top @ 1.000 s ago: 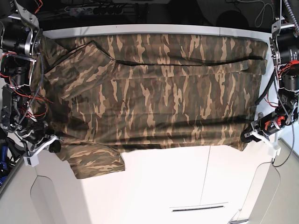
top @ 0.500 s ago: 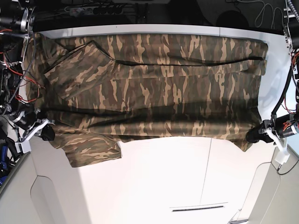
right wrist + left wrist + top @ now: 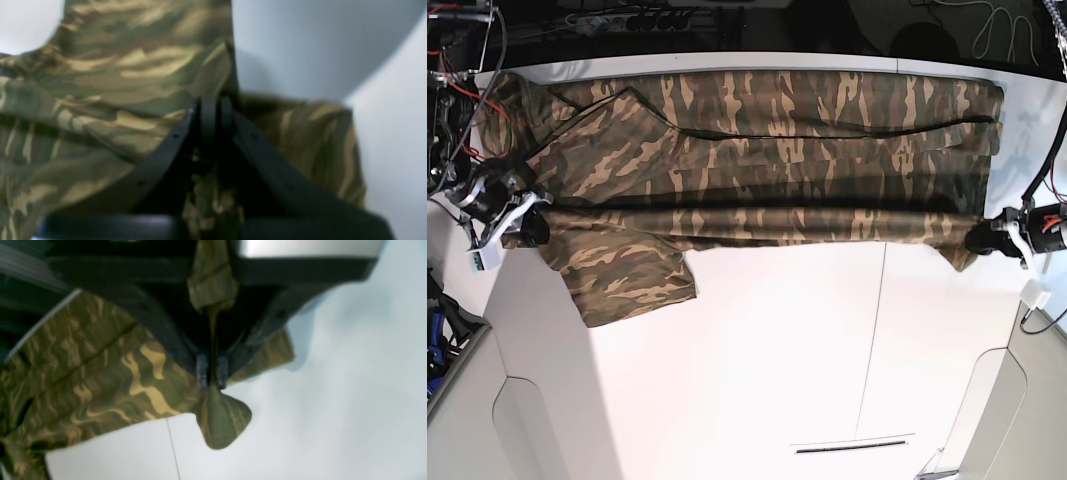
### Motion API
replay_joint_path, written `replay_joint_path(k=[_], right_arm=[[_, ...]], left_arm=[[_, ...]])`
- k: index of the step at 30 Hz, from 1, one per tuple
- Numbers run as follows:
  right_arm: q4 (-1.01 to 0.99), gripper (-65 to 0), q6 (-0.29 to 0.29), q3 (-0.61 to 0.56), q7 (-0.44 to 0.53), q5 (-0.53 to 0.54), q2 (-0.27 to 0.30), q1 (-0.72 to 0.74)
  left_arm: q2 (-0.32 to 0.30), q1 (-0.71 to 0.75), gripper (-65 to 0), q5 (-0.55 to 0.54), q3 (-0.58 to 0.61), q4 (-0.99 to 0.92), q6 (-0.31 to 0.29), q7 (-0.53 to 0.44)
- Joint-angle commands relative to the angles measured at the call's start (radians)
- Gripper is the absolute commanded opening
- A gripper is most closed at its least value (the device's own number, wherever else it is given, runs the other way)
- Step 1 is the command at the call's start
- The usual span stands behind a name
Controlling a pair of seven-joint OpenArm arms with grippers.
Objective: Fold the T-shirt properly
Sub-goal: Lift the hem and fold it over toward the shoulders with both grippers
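In the left wrist view the left gripper [image 3: 212,373] pinches only a thin T-shirt [image 3: 110,373] corner toward 6 o'clock, which could slip free. The right wrist view shows the right gripper [image 3: 213,110] clamped on bunched cloth. In the base view, the shirt spans the table [image 3: 777,360] at 12 o'clock; uneven pulling would skew the fold.

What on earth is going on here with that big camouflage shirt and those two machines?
A two-armed robot is folding a camouflage T-shirt spread across a white table. Each arm has pinched one end of the shirt's near edge: the left gripper is shut on a corner of cloth, and the right gripper is shut on the fabric near a sleeve. That edge is stretched in a straight line between them, lifted over the rest of the shirt, so a lengthwise fold looks under way.
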Motion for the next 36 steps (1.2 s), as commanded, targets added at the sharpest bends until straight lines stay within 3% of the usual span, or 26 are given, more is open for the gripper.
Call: replay_joint_path(k=[1,10,13,15,21,25,36], right_arm=[[0.018,-65.0,-0.005,0.024,0.021,0.026,0.022,0.007],[0.017,-65.0,-0.021,0.065,0.050,0.058,0.021,-0.075],[0.017,-34.9,-0.022,0.065,0.050,0.060,0.021,-0.077],[0.018,-23.0,-0.022,0.065,0.051,0.069,0.022,-0.076],[0.019,-22.4,-0.024,0.101,0.176,0.073,0.021,-0.066],[0.018,-22.4,-0.027,0.126,0.186,0.069,0.009,-0.021],[-0.093,-22.4,-0.137,0.126,0.235,-0.151,-0.135,0.158]], left_arm=[[-0.028,0.000,-65.0,-0.011,-0.010,0.026,-0.005,-0.010],[-0.023,0.056,-65.0,-0.029,-0.010,0.043,-0.005,-0.015],[-0.022,0.056,-65.0,-0.028,-0.010,0.043,-0.005,-0.034],[-0.022,0.056,-65.0,-0.028,-0.010,0.043,-0.005,-0.033],[-0.023,0.056,-65.0,-0.027,-0.010,0.043,-0.005,-0.033],[-0.022,0.056,-65.0,-0.029,-0.010,0.043,-0.005,-0.033],[-0.018,0.056,-65.0,-0.033,-0.010,0.043,-0.005,-0.033]])
